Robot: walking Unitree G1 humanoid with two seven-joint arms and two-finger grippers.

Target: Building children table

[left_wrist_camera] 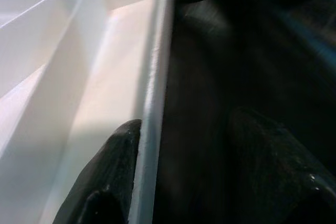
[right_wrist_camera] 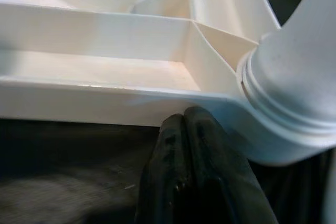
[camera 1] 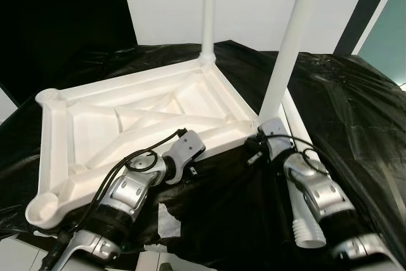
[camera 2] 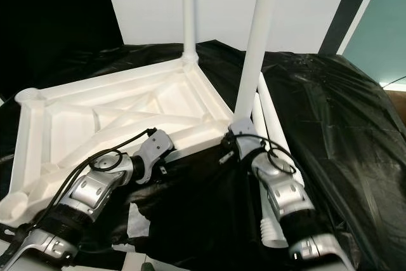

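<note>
One upturned white tabletop (camera 1: 136, 115), two upright legs (camera 1: 209, 11) (camera 1: 288, 49), two loose legs (camera 2: 269, 115), and two grippers (left_wrist_camera: 178, 177) (right_wrist_camera: 191, 129) are counted.

Both silver arms reach forward, low and bent, wrists angled inward.

The left arm (camera 1: 130, 195) bends at the elbow and runs up and to the right, a black cable looping over its wrist; the left tool (left_wrist_camera: 152, 182) has its two black fingers (left_wrist_camera: 113, 177) spread apart, one on each side of a thin white edge. The right arm (camera 1: 314, 198) stretches nearly straight ahead, a cable looping at its wrist; the right tool (right_wrist_camera: 191, 145) has its fingers pressed together, tips touching a white rim.
</note>
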